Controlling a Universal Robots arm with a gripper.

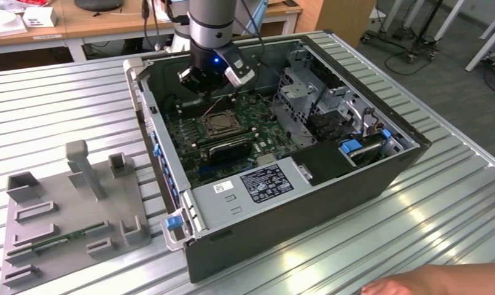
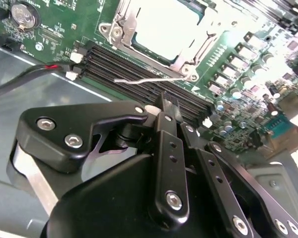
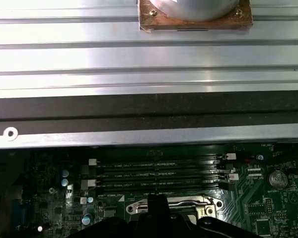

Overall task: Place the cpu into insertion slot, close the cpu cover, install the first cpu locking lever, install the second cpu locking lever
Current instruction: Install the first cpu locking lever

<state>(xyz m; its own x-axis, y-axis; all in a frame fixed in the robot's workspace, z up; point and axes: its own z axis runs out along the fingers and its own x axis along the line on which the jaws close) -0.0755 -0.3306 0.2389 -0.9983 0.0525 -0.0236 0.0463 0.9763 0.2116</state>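
Someone's hand [image 1: 444,281] sits closest to the lens, at the lower right edge of the exterior view, resting on the ribbed metal table [image 1: 67,104]. Beyond it the open computer case [image 1: 313,209] lies on its side in the middle of the frame, and a grey fixture tray [image 1: 67,209] lies at the lower left, apart from the case.

At the upper centre of the exterior view the arm reaches down into the case, with the gripper [image 1: 202,92] hanging just above the insertion slot [image 1: 205,117] on the green circuit board [image 1: 256,117].

In the second wrist view the black gripper [image 2: 166,101] has its fingers drawn together, and nothing can be seen between them. The tips are just short of a thin silvery locking lever [image 2: 149,80], which lies loose across the long black memory slots [image 2: 119,67] (whether the tips touch it cannot be told).

Past the lever the cpu [image 2: 161,25] sits in the socket as a pale, glaring square. The cpu cover [image 2: 121,22] appears to lie down around it, framing its edges. A coin battery [image 2: 24,14] is mounted on the board, well apart from the socket.

In the first wrist view the gripper [image 3: 156,201] shows as a single dark tip against the silvery frame of the cover [image 3: 188,202], with the memory slots [image 3: 154,176] just beyond it.
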